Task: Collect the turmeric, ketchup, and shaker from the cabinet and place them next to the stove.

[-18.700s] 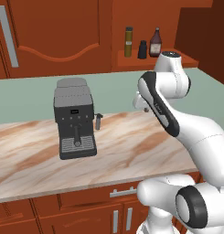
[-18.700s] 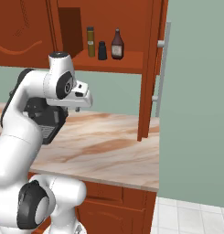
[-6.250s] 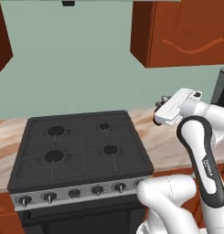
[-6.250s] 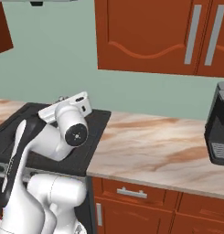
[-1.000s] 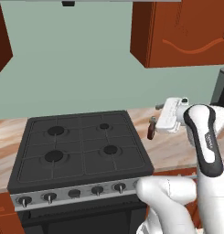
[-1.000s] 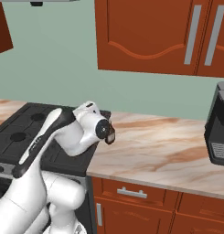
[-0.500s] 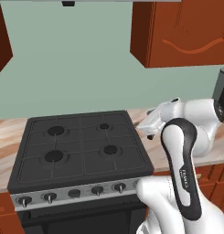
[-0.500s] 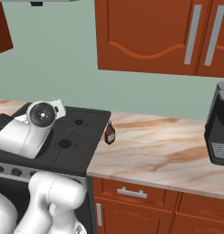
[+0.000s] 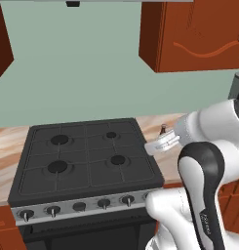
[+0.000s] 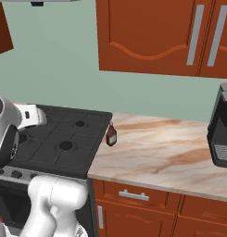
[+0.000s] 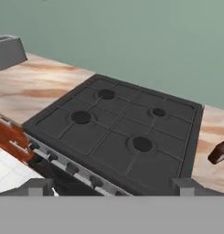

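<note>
The ketchup (image 10: 111,134), a dark red bottle, stands upright on the marble counter just right of the black stove (image 10: 64,139). In the left base view its cap (image 9: 163,129) peeks out behind my hand. The hand view has the bottle (image 11: 219,152) at the right edge, past the stove (image 11: 118,128). My gripper (image 11: 112,188) is open and holds nothing. It hovers in front of the stove, well apart from the bottle, with its grey fingertips (image 11: 40,186) spread wide. The hand (image 9: 160,145) stays short of the range's front edge. The turmeric, the shaker and the cabinet are out of view.
A dark grey coffee machine (image 10: 221,132) stands on the counter (image 10: 161,152) far right. Red-brown wall cupboards with bar handles (image 10: 152,37) hang above. A grey box (image 11: 8,50) sits on the counter left of the stove. Drawers (image 10: 133,199) run below the counter.
A second ago my hand hung right beside the ketchup on the counter. It has since drawn away and pulled back in front of the stove, leaving the bottle standing alone.
</note>
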Robot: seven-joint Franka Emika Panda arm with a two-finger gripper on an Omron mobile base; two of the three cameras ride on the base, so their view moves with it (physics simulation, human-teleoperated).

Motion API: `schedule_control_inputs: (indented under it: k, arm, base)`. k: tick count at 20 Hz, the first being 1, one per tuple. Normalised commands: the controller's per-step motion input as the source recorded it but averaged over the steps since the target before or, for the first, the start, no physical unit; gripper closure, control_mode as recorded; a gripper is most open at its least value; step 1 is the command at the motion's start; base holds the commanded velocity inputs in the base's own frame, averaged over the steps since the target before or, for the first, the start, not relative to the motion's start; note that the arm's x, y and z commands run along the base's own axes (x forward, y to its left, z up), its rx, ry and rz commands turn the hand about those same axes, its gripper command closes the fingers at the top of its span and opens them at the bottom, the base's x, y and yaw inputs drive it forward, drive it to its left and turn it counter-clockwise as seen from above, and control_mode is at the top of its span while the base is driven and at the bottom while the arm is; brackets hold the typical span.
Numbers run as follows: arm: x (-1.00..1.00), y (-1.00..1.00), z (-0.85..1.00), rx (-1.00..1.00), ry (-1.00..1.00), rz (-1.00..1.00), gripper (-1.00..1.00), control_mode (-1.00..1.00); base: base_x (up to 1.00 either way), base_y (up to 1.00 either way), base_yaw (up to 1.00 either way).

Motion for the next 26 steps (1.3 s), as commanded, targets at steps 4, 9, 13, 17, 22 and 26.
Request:
schedule_control_inputs:
  k: [4, 9, 13, 17, 22, 26]
  arm:
    - [-0.14, 0.00, -0.09, 0.00, 0.03, 0.00, -1.00, 1.00]
    - [0.00, 0.00, 0.00, 0.00, 0.00, 0.00, -1.00, 1.00]
    - [0.00, 0.00, 0.00, 0.00, 0.00, 0.00, -1.00, 1.00]
    - [0.00, 0.00, 0.00, 0.00, 0.00, 0.00, -1.00, 1.00]
    - [0.00, 0.00, 0.00, 0.00, 0.00, 0.00, -1.00, 1.00]
    - [0.00, 0.00, 0.00, 0.00, 0.00, 0.00, -1.00, 1.00]
  base:
    - [-0.40, -0.06, -0.01]
    - [-0.38, -0.76, -0.12]
    - [0.02, -0.93, -0.19]
    - [0.20, -0.97, -0.17]
    - [0.25, -0.89, -0.17]
    - [0.52, -0.68, -0.15]
